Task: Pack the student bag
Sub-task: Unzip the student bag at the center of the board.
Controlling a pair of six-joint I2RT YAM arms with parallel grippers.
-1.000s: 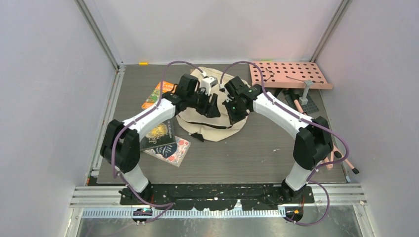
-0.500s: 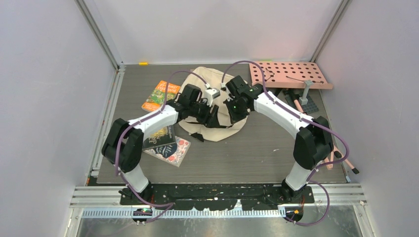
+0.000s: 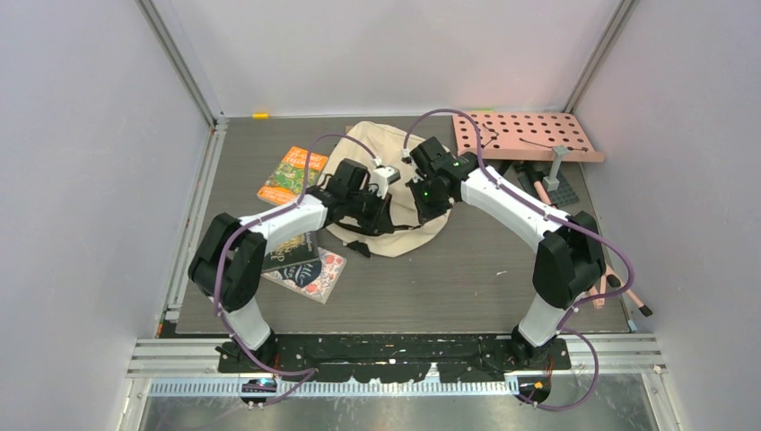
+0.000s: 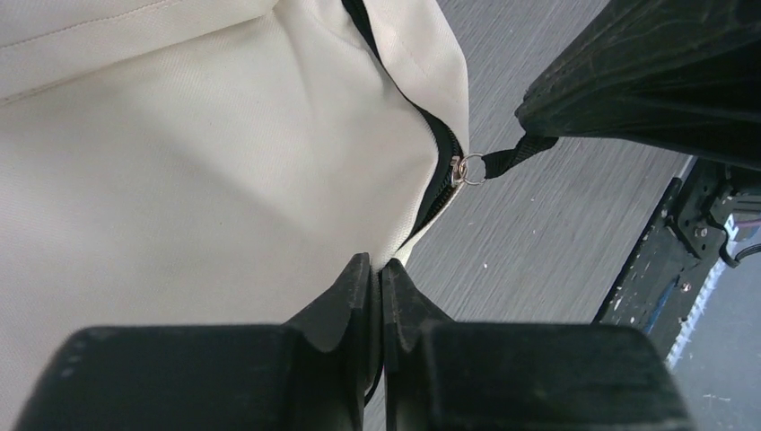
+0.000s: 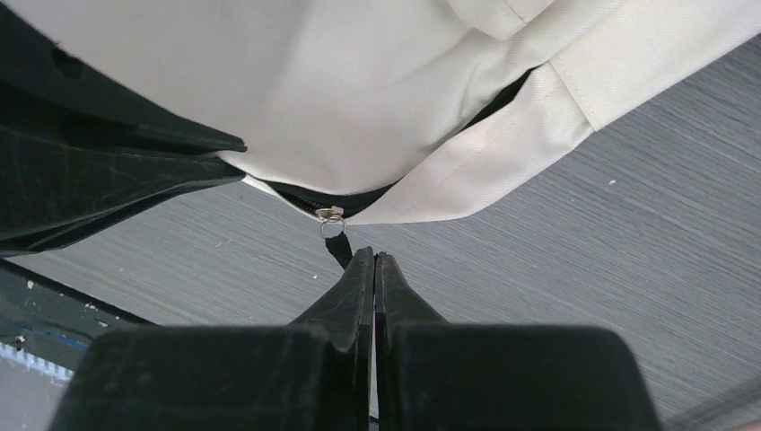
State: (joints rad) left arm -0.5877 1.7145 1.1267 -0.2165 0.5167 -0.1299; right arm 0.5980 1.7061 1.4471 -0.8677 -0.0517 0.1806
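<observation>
Starting at the left of the bench (image 3: 467, 269), 3 thin, glossy books lie flat: an orange-and-green paperback (image 3: 289, 173) farthest back, then a dark book (image 3: 292, 247) overlapping a patterned book (image 3: 314, 269) nearer the arm bases. Next comes the left gripper (image 4: 377, 263), its jaws drawn almost together with only a sliver between them. The cream edge of the student bag (image 3: 372, 144) runs into that sliver, so it looks pinched on the fabric at the foot of the zip, though how much cloth is caught I cannot tell. The bag is a soft, limp heap of cream canvas at the middle of the bench, lying between the 2 grippers, with black zip tape along its seam. A small metal zipper slider (image 4: 459, 169) with a ring sits just beyond the left fingertips. From that ring a black webbing pull tab (image 5: 341, 250) runs taut into the right gripper (image 5: 374, 256), whose jaws are fully closed on it. The seam's long axis therefore runs from the left pinch through the slider and on around the bag's edge. The right arm has the moving part and the left looks like the anchor, so any pull probably has to follow the seam with the cloth kept tight, or the canvas will bunch. At the far right, a rigid pink perforated board (image 3: 525, 135) sits at the back corner.
</observation>
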